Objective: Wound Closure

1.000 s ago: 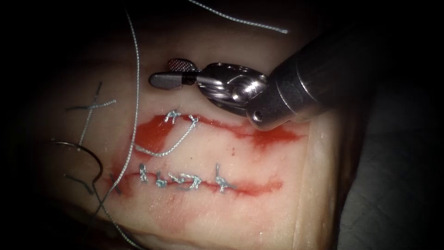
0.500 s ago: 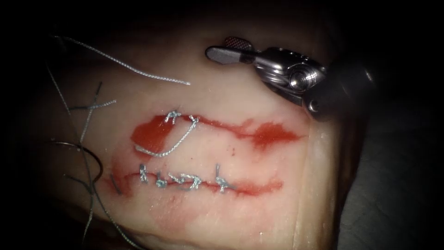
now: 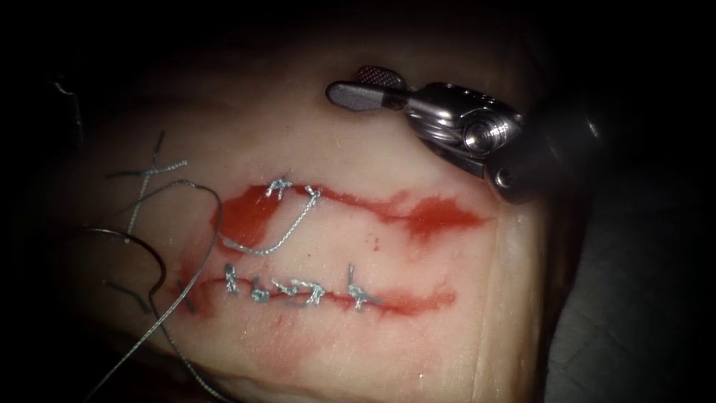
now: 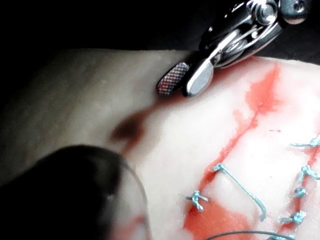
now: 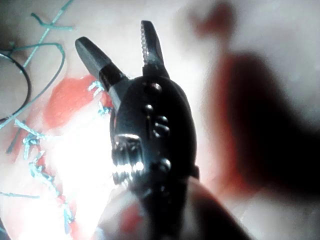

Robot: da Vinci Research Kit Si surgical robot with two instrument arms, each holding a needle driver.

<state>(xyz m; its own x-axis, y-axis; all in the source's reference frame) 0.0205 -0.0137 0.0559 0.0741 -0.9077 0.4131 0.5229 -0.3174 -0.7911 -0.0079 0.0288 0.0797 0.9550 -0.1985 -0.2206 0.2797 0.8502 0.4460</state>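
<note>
My right tool (image 3: 350,82) hovers above the tissue (image 3: 418,336) beyond the upper cut (image 3: 432,216), jaws open, holding nothing. It also appears in the left wrist view (image 4: 181,85) and in its own view (image 5: 114,35). The curved needle (image 3: 127,242) lies free on the tissue left of both cuts, not in the tissue, also seen as a dark arc in the right wrist view (image 5: 25,95). Slack thread (image 3: 183,190) curls from it across the left end of the lower, stitched cut (image 3: 298,291). A knot (image 3: 280,186) and a thread loop (image 3: 287,231) sit on the upper cut.
Red fluid (image 3: 246,216) pools at the left end of the upper cut and streaks along its right part. Cut ends of thread (image 3: 153,168) lie at the far left. The tissue's edge (image 3: 522,298) drops off on the right.
The thread that ran taut up and to the left has fallen slack into a loop beside the needle. My right tool moved from the middle to the upper right, jaws still open.
</note>
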